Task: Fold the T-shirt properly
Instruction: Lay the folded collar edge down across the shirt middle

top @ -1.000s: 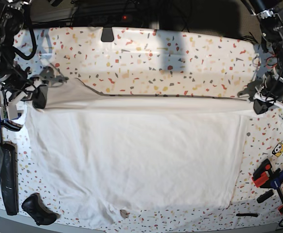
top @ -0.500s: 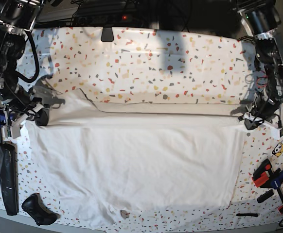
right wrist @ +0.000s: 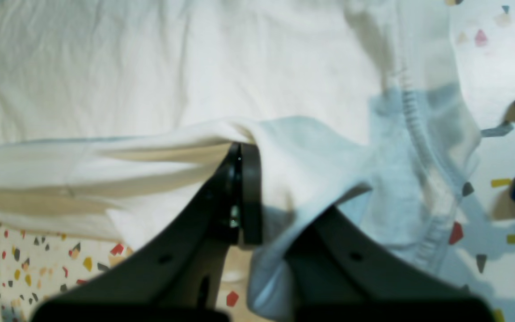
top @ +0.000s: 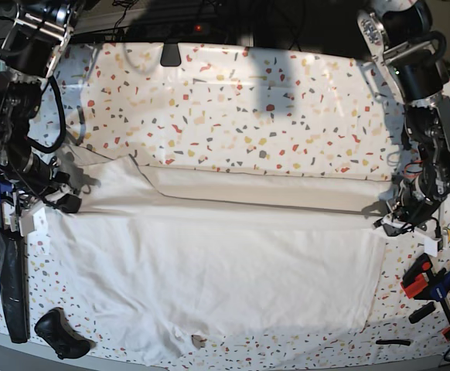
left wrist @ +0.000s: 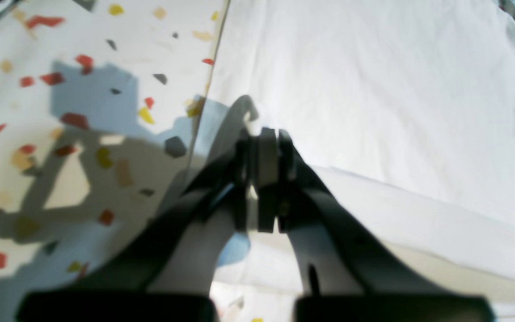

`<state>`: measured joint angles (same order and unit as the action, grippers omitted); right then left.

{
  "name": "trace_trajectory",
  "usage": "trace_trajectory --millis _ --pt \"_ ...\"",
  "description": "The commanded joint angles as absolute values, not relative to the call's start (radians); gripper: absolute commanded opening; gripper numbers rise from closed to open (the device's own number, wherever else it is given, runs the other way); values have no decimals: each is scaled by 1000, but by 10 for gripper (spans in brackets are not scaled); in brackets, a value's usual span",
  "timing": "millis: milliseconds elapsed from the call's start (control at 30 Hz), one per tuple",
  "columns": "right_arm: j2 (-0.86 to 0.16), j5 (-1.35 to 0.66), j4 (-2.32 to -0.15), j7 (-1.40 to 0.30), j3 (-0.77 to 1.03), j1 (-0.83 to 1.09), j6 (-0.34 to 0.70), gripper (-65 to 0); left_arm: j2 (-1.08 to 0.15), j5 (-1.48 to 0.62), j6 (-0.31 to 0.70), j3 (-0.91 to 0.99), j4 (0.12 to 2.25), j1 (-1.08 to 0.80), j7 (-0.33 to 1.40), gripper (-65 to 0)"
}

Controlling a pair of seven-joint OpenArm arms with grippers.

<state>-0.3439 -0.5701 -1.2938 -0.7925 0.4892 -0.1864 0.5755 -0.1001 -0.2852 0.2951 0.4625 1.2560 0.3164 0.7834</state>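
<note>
One T-shirt (top: 209, 263) lies spread across the speckled table (top: 233, 100), its far edge lifted into a long fold between two grippers. The left gripper (left wrist: 264, 134) has its jaws pressed together on the cloth at that fold's end beside bare tabletop, and the right gripper (right wrist: 242, 150) is likewise clamped tight on a bunched corner of the shirt near a ribbed hem. Both wrist views are blurred, the fingers hide the pinched cloth itself, and two clamps (top: 434, 280) at the table's edge are partly cut off.

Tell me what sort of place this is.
Probably a robotics lab bench: two robot arms over a speckled table with a T-shirt, clamps at its edge, and cables behind.
</note>
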Motion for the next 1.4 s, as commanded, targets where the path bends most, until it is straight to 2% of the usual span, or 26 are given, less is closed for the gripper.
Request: trace_trajectory --millis 0,233,600,800,1367 --pt "-365 -575 -1289 -766 495 -227 565 -650 -117 -287 293 463 1258 351 742 -650" --pt "-365 -526 -1202 -763 482 -323 566 -650 -117 -287 297 463 1188 400 717 -650" --pt "-362 -411 -1088 -683 366 -415 538 -650 -117 -235 308 463 982 521 667 -650" --pt "-363 -370 -1088 -643 367 -441 496 -650 -117 -235 308 463 974 531 624 -650" --pt "-357 -369 -1088 -635 366 -447 496 -650 -117 -236 308 463 956 536 575 -650"
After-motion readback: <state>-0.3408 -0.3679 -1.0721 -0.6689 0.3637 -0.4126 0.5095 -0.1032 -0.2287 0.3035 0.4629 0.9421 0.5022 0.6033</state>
